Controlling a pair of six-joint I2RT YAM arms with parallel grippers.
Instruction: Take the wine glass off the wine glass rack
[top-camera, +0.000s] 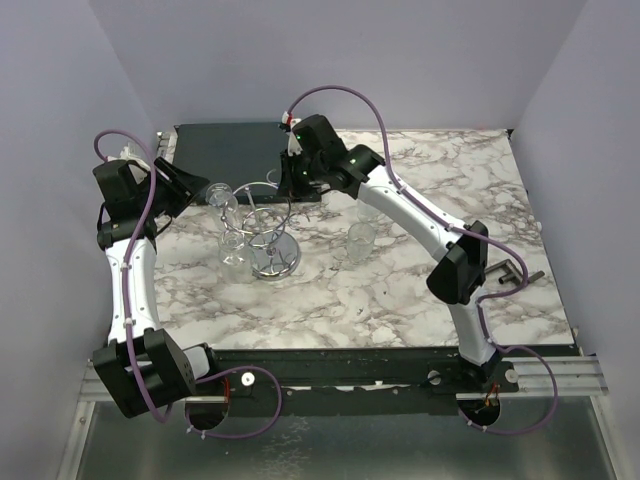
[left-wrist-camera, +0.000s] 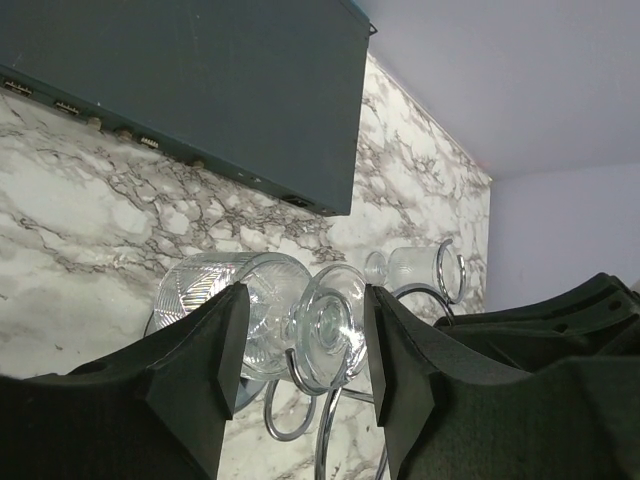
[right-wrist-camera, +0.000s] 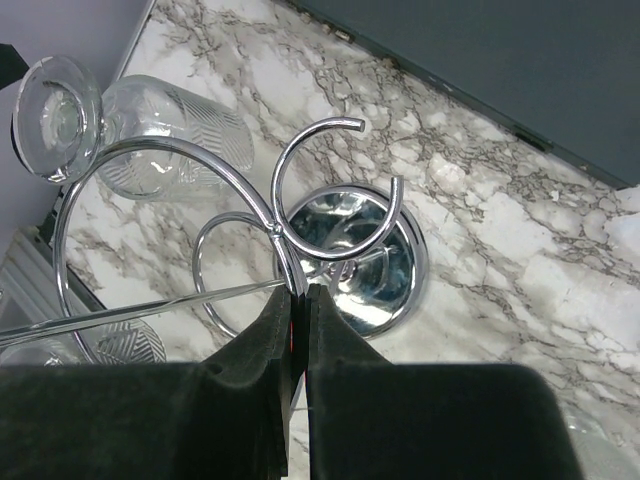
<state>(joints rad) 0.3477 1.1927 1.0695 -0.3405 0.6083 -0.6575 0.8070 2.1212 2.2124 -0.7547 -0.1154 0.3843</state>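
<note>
Marble tabletop (top-camera: 400, 300) carrying everything. Dark flat panel (top-camera: 225, 150) lying just beyond both tools. Wine glass rack (top-camera: 275, 258) standing between tools, its top right at right tool (right-wrist-camera: 297, 292), which is clenching there, where wire loops are meeting. Left tool (left-wrist-camera: 305, 295) sitting released, fingers (left-wrist-camera: 200, 370) spreading either side of wine glass (left-wrist-camera: 240, 300). Glass hanging sideways on rack loop, round foot lying in gap between fingers; contact unclear. Second glass (top-camera: 360, 240) standing on tabletop, nearer arm bases than right tool.
</note>
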